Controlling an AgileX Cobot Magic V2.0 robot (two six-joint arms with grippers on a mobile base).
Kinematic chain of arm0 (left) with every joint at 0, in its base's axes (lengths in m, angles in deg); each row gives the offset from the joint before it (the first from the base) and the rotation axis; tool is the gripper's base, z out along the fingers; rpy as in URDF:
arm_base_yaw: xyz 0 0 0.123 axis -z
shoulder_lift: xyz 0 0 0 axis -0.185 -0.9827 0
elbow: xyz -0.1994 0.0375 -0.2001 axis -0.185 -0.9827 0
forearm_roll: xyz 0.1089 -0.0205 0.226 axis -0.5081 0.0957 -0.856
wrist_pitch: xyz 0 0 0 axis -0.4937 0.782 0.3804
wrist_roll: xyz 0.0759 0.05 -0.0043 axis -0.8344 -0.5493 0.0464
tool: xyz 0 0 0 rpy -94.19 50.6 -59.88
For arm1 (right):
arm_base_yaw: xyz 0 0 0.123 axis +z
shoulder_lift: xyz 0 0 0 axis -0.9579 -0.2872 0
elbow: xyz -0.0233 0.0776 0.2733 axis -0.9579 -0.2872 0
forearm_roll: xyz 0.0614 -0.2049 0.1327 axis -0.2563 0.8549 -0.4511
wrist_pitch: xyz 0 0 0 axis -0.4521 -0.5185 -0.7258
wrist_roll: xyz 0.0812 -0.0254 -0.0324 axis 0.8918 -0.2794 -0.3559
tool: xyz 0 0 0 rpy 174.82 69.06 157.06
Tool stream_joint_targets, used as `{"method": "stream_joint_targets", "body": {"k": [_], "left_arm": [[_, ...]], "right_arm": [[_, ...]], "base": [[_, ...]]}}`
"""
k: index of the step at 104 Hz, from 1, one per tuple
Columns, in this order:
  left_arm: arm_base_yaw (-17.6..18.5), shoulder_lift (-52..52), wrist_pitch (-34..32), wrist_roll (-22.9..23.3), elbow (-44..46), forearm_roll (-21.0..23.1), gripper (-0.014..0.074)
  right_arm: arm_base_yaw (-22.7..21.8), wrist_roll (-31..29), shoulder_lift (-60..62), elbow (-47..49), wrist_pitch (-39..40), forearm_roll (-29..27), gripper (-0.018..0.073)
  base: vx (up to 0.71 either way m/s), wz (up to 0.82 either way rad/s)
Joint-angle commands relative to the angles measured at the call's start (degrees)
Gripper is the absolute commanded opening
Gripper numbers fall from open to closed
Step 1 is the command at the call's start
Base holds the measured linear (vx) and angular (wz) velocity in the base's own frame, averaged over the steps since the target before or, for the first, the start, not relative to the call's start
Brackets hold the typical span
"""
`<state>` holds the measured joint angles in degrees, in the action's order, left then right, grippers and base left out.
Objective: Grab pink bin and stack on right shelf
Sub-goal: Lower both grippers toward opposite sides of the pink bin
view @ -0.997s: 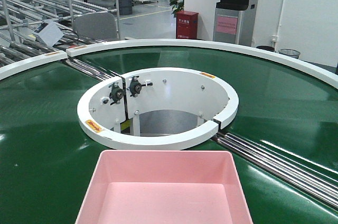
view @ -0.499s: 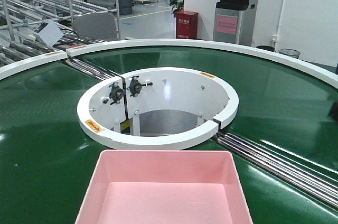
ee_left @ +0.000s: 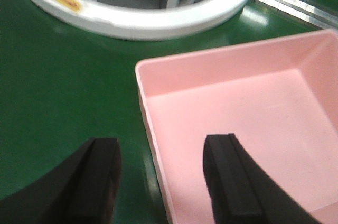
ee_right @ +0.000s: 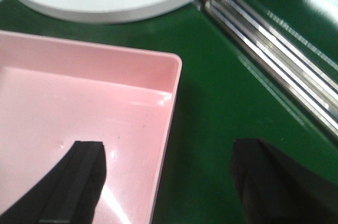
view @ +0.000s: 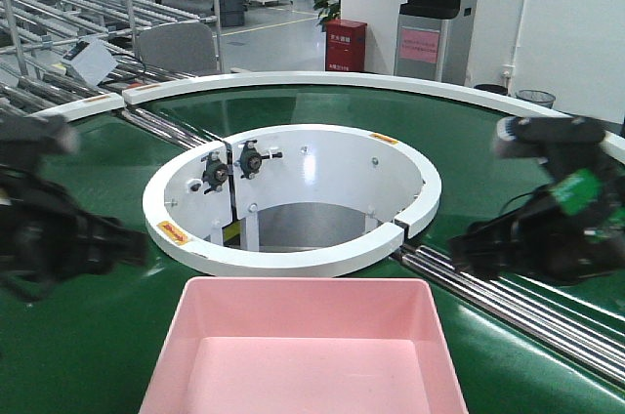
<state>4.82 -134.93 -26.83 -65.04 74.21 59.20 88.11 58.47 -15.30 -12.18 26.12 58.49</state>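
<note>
My left tool is spread: it is still above and to the left of the pink bin. My right tool is spread too, still above and to the right of the bin. Only the wrist views show them spread. From the front, my left arm and right arm are dark blurs flanking the bin. That view shows the bin resting on the belt, just before the white ring.
</note>
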Motion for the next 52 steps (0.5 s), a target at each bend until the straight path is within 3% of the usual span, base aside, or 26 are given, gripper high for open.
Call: {"method": "stream_joint_targets", "body": {"k": [1,22,52], "left_arm": [[1.4,-6.5,-1.6,1.0,4.8,0.9,0.0468],[2.6,-22.2,2.5,2.9,11.4,0.9,0.0468],[3.0,-27.4,0.3,5.3,12.5,-0.2,0.0459]], "right_arm": [[0.1,0.1,-3.2,3.2,2.3,0.3,0.0529],[0.1,0.1,-12.8,3.3,3.0,0.0,0.0529],[0.1,-1.8,-22.2,3.3,5.8,-4.7,0.0529]], "base": [[0.00,0.00],[0.00,0.00],[0.00,0.00]]}}
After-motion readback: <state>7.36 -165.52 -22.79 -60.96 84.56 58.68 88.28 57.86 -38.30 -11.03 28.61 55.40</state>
